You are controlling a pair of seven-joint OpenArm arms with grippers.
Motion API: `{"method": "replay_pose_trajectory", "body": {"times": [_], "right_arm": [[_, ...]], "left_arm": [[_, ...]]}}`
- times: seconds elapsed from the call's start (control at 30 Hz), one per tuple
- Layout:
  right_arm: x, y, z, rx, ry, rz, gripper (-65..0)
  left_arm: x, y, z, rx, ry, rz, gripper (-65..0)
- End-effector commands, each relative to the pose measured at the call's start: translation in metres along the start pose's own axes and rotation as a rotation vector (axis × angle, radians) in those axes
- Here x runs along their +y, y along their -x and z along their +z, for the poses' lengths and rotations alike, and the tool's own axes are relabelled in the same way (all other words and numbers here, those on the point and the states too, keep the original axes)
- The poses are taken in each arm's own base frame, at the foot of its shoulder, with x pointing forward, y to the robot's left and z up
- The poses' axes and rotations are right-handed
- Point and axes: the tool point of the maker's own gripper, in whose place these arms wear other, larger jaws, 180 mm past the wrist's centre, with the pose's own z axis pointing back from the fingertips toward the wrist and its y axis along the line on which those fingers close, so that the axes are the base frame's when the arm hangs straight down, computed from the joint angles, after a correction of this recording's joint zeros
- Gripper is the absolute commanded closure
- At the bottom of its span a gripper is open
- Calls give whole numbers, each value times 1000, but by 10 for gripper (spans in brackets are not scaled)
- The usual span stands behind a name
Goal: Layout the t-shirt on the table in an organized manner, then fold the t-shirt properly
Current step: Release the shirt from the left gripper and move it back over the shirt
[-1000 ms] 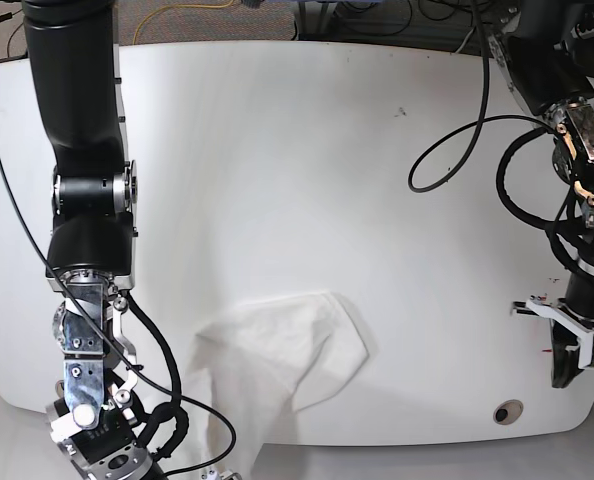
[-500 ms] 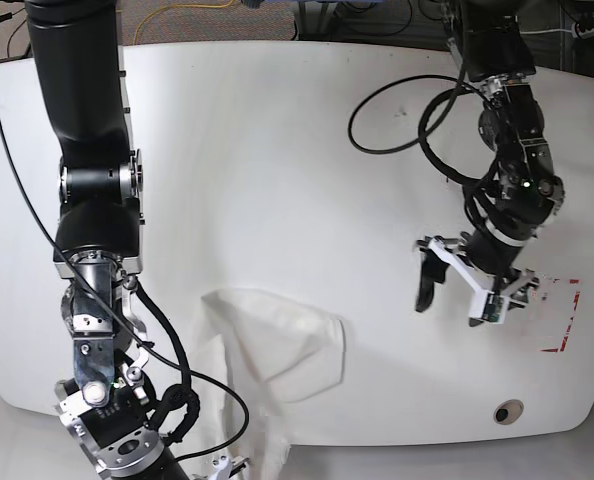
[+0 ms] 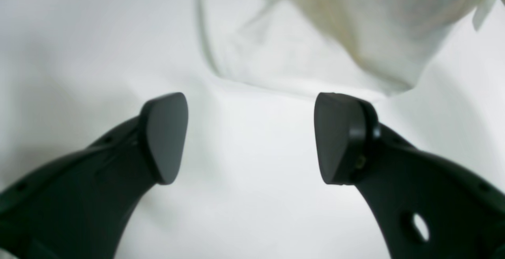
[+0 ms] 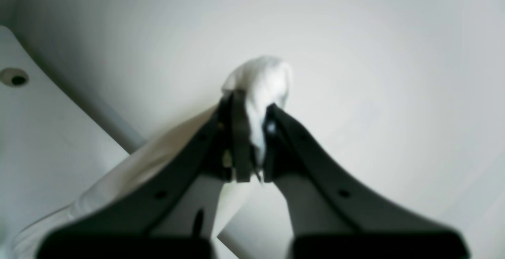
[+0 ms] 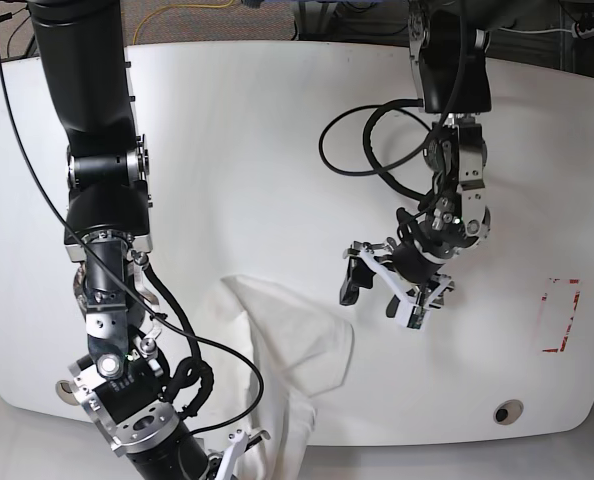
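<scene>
The white t-shirt (image 5: 289, 340) lies bunched near the table's (image 5: 277, 150) front edge, and part of it hangs over that edge. No print shows. My right gripper (image 5: 239, 452) is held high at the front edge; in the right wrist view it (image 4: 254, 111) is shut on a fold of the t-shirt (image 4: 262, 73). My left gripper (image 5: 382, 293) is open and empty over bare table, just right of the shirt. In the left wrist view it (image 3: 250, 136) has its pads wide apart, with the shirt's edge (image 3: 315, 46) just ahead of them.
A red-white tape rectangle (image 5: 559, 315) is at the right and a round grommet hole (image 5: 506, 411) at the front right corner. A second grommet (image 4: 14, 77) shows in the right wrist view. Black cables (image 5: 362, 150) loop over the table by the left arm.
My left arm has swung from the table's right side to just beside the shirt, gripper open. The shirt has shifted and more of it now hangs over the front edge.
</scene>
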Motion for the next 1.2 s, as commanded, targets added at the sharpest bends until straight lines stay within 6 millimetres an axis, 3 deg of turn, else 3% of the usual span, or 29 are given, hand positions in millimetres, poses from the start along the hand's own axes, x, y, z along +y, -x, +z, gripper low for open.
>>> {"method": "replay_pose_trajectory", "body": {"times": [0.0, 0.27, 0.43, 0.53, 0.83, 1.03, 1.17], "right_arm": [[-12, -24, 2, -72, 34, 7, -8], [-12, -23, 3, -72, 35, 5, -8], [-13, -25, 4, -76, 37, 6, -8], [-13, -27, 5, -83, 39, 9, -8], [-13, -27, 5, -83, 40, 8, -8], [-12, -24, 5, -75, 37, 5, -8], [4, -11, 7, -53, 10, -9, -8]], "left_arm": [[5, -12, -18, -35, -20, 34, -457], [26, 0, -53, -26, -80, 127, -457], [31, 6, -57, -44, -97, 146, -458], [30, 20, -60, -13, -96, 164, -456], [-8, 20, -75, -25, -39, 209, -453], [-13, 20, -77, -27, -31, 215, -453], [-12, 19, -76, -28, -32, 214, -451]]}}
